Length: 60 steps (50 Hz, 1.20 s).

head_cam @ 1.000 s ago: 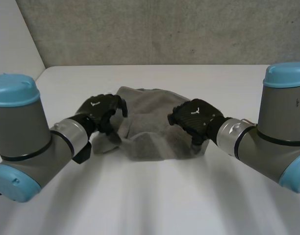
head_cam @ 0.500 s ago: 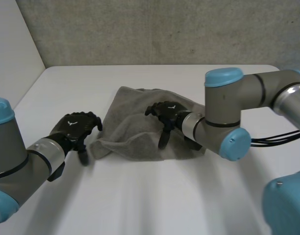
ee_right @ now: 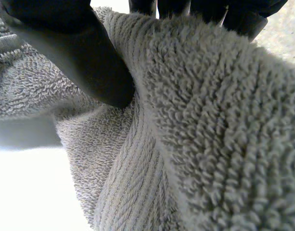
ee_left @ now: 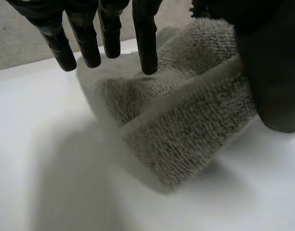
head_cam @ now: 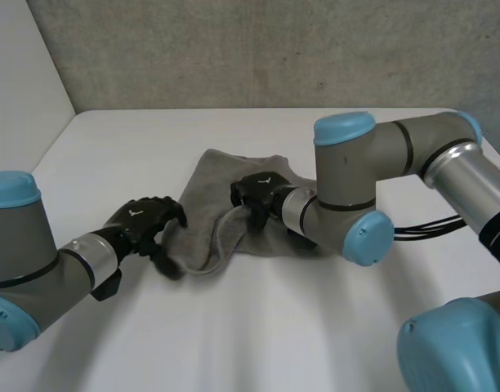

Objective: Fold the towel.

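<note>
The grey towel (head_cam: 205,204) is found near the middle of the white surface (head_cam: 234,335), not spread flat but bunched, with a ridge of cloth raised across it. The step in hand is judged to be picking the towel up by its edge with both hands, to lift and spread it before folding, and no neat fold is made yet.

The right hand (head_cam: 256,189) is placed close to the middle of the towel, a little toward 1 o'clock. In the right wrist view a thick fold is seen pinched between the thumb (ee_right: 85,57) on one side and the fingers (ee_right: 244,19) behind it, so this hand is closed on the towel.

The left hand (head_cam: 144,222) is set at the 8 o'clock corner of the towel. In the left wrist view its fingers (ee_left: 145,43) are held straight and hang above the cloth, while its thumb lies against the edge beside it. Nothing is gripped there. This hand is judged to be open.

For the next move, the left hand probably needs to grip the towel too, and both hands to lift it off the surface. The corner at the left hand should be held, otherwise the whole towel may be dragged along the surface. The edges are not aligned, so some smoothing is expected afterwards.
</note>
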Tool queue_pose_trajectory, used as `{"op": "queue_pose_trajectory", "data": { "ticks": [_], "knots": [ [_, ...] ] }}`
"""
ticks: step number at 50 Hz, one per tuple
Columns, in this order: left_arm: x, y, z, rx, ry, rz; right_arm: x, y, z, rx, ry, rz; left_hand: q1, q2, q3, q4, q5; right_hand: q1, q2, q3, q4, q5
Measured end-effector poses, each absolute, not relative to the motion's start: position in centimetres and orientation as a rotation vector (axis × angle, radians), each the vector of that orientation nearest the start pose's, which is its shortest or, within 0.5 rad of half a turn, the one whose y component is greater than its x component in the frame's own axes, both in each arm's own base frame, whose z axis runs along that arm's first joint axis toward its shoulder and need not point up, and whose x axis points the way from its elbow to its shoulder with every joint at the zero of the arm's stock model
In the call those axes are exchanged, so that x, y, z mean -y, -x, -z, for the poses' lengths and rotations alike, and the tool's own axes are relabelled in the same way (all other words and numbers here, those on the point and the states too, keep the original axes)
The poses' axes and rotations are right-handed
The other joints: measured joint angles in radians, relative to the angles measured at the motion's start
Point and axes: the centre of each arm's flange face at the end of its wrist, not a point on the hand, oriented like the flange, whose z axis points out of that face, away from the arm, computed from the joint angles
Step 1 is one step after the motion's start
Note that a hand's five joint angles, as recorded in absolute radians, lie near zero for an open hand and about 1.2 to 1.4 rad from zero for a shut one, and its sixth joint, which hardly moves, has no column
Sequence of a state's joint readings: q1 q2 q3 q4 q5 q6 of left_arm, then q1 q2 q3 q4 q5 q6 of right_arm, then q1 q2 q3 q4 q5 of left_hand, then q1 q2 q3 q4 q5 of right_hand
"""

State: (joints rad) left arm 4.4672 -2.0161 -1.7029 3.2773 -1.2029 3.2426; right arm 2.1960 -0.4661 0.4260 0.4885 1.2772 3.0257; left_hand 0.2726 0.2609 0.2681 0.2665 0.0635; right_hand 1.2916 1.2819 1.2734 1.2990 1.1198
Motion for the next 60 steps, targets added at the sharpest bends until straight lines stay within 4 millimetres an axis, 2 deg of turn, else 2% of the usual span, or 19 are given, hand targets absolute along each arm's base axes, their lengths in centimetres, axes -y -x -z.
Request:
{"op": "queue_pose_trajectory", "data": {
  "ticks": [4, 10, 14, 16, 19, 32, 35, 36, 38, 42, 45, 49, 53, 54, 57, 59, 60],
  "knots": [
    [27.5, 24.3, -14.0, -2.913, -0.860, 1.850, 29.5, -39.5, -16.4, -2.065, 1.003, 1.308, 0.013, 0.022, 0.014, 0.016, 0.053, 0.006, 0.000, 0.000, 0.000, 0.000],
    [27.3, 25.2, -13.3, -2.956, -0.874, 1.835, 30.6, -36.9, -17.7, -2.108, 0.953, 1.338, 0.119, 0.126, 0.116, 0.115, 0.155, 0.010, 0.000, 0.005, 0.006, 0.003],
    [27.1, 25.8, -12.7, -2.975, -0.898, 1.811, 31.0, -35.5, -18.4, -2.122, 0.924, 1.366, 0.355, 0.372, 0.359, 0.364, 0.396, 0.010, 0.000, 0.005, 0.006, 0.003],
    [27.0, 26.1, -12.3, -2.984, -0.909, 1.798, 31.0, -34.8, -18.6, -2.129, 0.910, 1.378, 0.599, 0.620, 0.612, 0.619, 0.639, 0.010, 0.000, 0.005, 0.006, 0.003],
    [26.9, 26.3, -12.0, -2.994, -0.921, 1.785, 30.9, -33.8, -18.9, -2.135, 0.895, 1.389, 0.724, 0.719, 0.736, 0.740, 0.753, 0.010, 0.000, 0.005, 0.006, 0.003],
    [25.0, 28.2, -11.5, -3.066, -0.980, 1.747, 29.8, -31.1, -19.8, -2.138, 0.850, 1.448, 0.740, 0.750, 0.756, 0.769, 0.790, 0.009, 0.000, 0.005, 0.004, 0.001],
    [24.5, 28.6, -11.4, -3.073, -0.999, 1.742, 29.7, -30.6, -19.9, -2.145, 0.842, 1.449, 0.826, 0.850, 0.847, 0.860, 0.868, 0.009, 0.000, 0.005, 0.003, 0.001],
    [24.3, 28.7, -11.4, -3.074, -1.009, 1.741, 29.6, -30.4, -20.0, -2.148, 0.840, 1.450, 0.934, 0.976, 0.968, 0.980, 0.995, 0.009, 0.000, 0.005, 0.006, 0.002],
    [24.2, 28.9, -11.5, -3.073, -1.019, 1.742, 29.5, -30.2, -20.1, -2.150, 0.838, 1.450, 0.994, 1.061, 1.061, 1.072, 1.074, 0.009, 0.000, 0.005, 0.006, 0.002],
    [24.3, 28.9, -12.2, -3.052, -1.026, 1.775, 29.3, -29.7, -20.9, -2.130, 0.860, 1.468, 0.994, 1.063, 1.064, 1.087, 1.080, 0.020, 0.016, 0.019, 0.027, 0.016],
    [25.0, 28.9, -13.5, -3.000, -1.020, 1.854, 29.3, -29.5, -22.3, -2.081, 0.907, 1.516, 0.994, 1.063, 1.064, 1.087, 1.080, 0.020, 0.016, 0.019, 0.029, 0.017],
    [27.9, 28.8, -17.0, -2.851, -0.961, 2.061, 29.9, -29.7, -25.0, -1.970, 0.992, 1.649, 0.995, 1.063, 1.064, 1.088, 1.080, 0.020, 0.016, 0.020, 0.031, 0.017],
    [32.0, 28.6, -22.2, -2.601, -0.834, 2.325, 31.7, -30.9, -28.5, -1.778, 1.069, 1.882, 0.995, 1.063, 1.064, 1.088, 1.080, 0.020, 0.016, 0.020, 0.039, 0.017],
    [33.5, 28.5, -24.7, -2.483, -0.770, 2.430, 32.5, -31.5, -30.0, -1.690, 1.084, 1.980, 0.995, 1.063, 1.064, 1.088, 1.080, 0.021, 0.017, 0.022, 0.039, 0.017],
    [35.6, 28.2, -29.3, -2.271, -0.651, 2.600, 33.6, -32.5, -32.8, -1.499, 1.087, 2.166, 0.996, 1.063, 1.065, 1.088, 1.080, 0.021, 0.019, 0.038, 0.039, 0.017],
    [36.8, 27.8, -33.8, -2.068, -0.541, 2.748, 34.2, -33.4, -35.3, -1.300, 1.059, 2.329, 0.997, 1.063, 1.065, 1.088, 1.080, 0.021, 0.019, 0.045, 0.039, 0.017],
    [37.0, 27.7, -34.9, -2.020, -0.515, 2.781, 34.3, -33.5, -35.9, -1.251, 1.049, 2.364, 0.998, 1.063, 1.066, 1.088, 1.080, 0.021, 0.019, 0.045, 0.039, 0.017]
  ]
}}
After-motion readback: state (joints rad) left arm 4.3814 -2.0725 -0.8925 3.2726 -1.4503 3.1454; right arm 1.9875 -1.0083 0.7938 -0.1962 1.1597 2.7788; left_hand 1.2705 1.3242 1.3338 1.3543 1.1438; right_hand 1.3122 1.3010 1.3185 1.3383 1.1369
